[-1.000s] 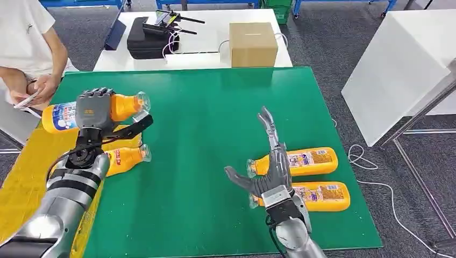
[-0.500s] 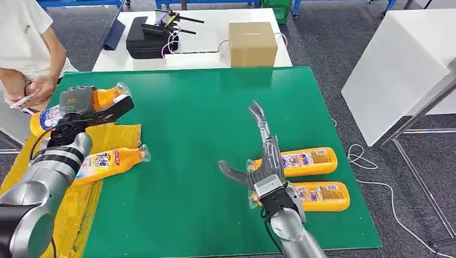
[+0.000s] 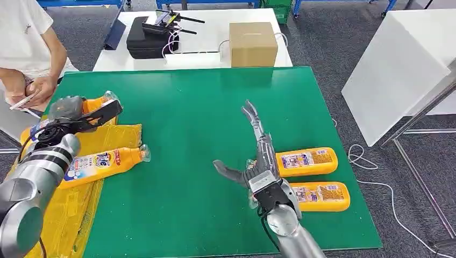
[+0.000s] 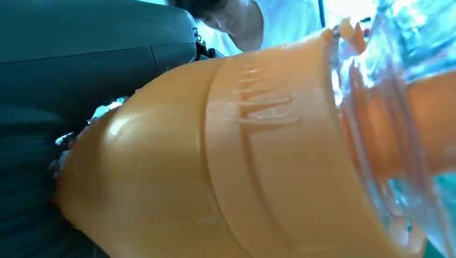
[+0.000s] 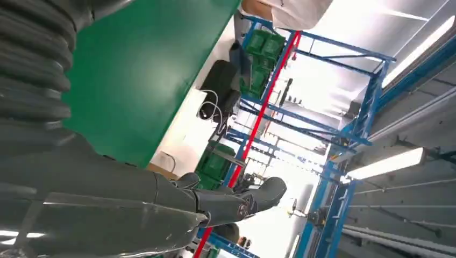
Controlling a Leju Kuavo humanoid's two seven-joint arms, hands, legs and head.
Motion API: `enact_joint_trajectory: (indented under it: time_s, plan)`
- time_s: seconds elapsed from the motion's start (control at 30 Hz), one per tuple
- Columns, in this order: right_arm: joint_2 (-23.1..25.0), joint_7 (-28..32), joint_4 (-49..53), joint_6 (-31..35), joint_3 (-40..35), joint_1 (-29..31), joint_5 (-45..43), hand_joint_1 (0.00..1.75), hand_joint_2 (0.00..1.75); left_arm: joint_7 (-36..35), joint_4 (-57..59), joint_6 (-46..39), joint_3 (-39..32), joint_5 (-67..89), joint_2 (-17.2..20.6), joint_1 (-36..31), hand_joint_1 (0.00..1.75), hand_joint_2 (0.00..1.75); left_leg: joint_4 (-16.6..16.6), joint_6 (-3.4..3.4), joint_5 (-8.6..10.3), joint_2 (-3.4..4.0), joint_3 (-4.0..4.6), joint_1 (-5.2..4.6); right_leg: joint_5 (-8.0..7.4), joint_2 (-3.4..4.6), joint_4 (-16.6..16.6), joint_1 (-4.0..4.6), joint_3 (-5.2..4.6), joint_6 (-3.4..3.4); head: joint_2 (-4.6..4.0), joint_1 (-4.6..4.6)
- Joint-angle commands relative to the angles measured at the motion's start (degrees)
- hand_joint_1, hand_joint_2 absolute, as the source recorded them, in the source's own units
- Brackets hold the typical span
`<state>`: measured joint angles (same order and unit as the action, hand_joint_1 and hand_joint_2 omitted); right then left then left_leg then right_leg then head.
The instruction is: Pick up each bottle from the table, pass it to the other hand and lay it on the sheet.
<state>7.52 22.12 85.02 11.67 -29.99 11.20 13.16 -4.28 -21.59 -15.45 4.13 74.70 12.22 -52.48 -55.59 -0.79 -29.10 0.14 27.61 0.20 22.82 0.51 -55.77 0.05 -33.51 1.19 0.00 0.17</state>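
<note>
Progress check. One orange bottle (image 3: 102, 162) already lies on the yellow sheet (image 3: 115, 134), cap toward the green mat (image 3: 199, 123). The left hand (image 3: 67, 115) grips a second orange bottle (image 4: 226, 161) above the sheet's far end, not yet laid down. Two more orange bottles (image 3: 304, 161) (image 3: 320, 194) lie on the mat well apart from the sheet. The right hand (image 3: 258, 161) hovers just beside them, fingers spread wide, holding nothing. Judgement: roughly one done, one in placement, two left.
</note>
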Motion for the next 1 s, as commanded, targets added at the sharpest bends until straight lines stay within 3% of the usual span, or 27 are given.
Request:
enact_joint_trajectory:
  time_s: [0.03, 0.23, 0.3, 0.47, 0.53, 0.97, 1.0]
  plan:
    - [-0.9, -0.1, -4.6, -0.1, -1.6, 3.1, -0.3, 0.0, 1.75, 2.6, 4.9, 3.4, -2.4, -1.2, -1.0, -1.5, 1.48, 1.75, 0.0, 0.02, -0.02, 0.02, -0.11, 0.05, 0.0, 0.01, 0.1, 0.04, 0.12, 0.02, 0.0, 0.02]
    - [-0.9, -0.2, -4.6, -0.3, -1.8, 3.2, -0.3, 0.0, 1.75, 2.8, 5.0, 4.3, -2.5, -1.4, -1.2, -1.0, 1.52, 1.75, 0.0, 0.03, -0.05, -0.04, -0.11, 0.08, 0.03, -0.07, 0.1, 0.09, 0.14, 0.03, 0.0, 0.02]
    - [-0.9, -0.3, -4.7, -0.4, -1.9, 3.2, -0.3, 0.0, 1.75, 3.0, 5.0, 4.4, -2.7, -1.7, -1.3, -0.2, 1.24, 1.75, 0.0, 0.03, -0.05, -0.02, -0.15, 0.08, 0.03, -0.05, 0.1, 0.08, 0.18, 0.03, 0.0, 0.02]
    - [-0.8, -0.4, -5.2, -0.5, -2.0, 3.4, -0.4, 0.0, 1.75, 3.9, 5.0, 5.5, -4.0, -3.2, -1.4, 1.0, 0.3, 1.75, 0.1, 0.04, -0.05, 0.0, -0.24, 0.12, 0.01, -0.04, 0.1, 0.13, 0.29, 0.04, 0.0, 0.0]
    - [-0.8, -0.4, -5.3, -0.5, -2.0, 3.4, -0.4, 0.0, 1.75, 4.1, 5.2, 6.0, -4.1, -3.4, -1.3, 1.3, 0.1, 1.75, 0.0, 0.03, -0.04, 0.02, -0.17, 0.09, 0.01, -0.01, 0.1, 0.09, 0.19, 0.03, 0.0, 0.02]
    - [-0.8, -0.4, -5.3, -0.5, -2.0, 3.4, -0.4, 0.0, 1.75, 4.1, 5.1, 5.9, -4.1, -3.4, -1.2, 1.5, 0.1, 1.75, 0.0, 0.01, -0.01, 0.0, -0.06, 0.03, 0.0, -0.02, 0.0, 0.03, 0.07, 0.02, 0.0, 0.0]
    - [-0.8, -0.4, -5.4, -0.5, -2.0, 3.4, -0.4, 0.0, 1.75, 4.1, 5.1, 6.3, -4.1, -3.5, -1.3, 1.5, 0.0, 1.75, 0.0, 0.02, -0.03, 0.0, -0.12, 0.07, 0.01, -0.03, 0.1, 0.07, 0.15, 0.03, 0.0, 0.0]
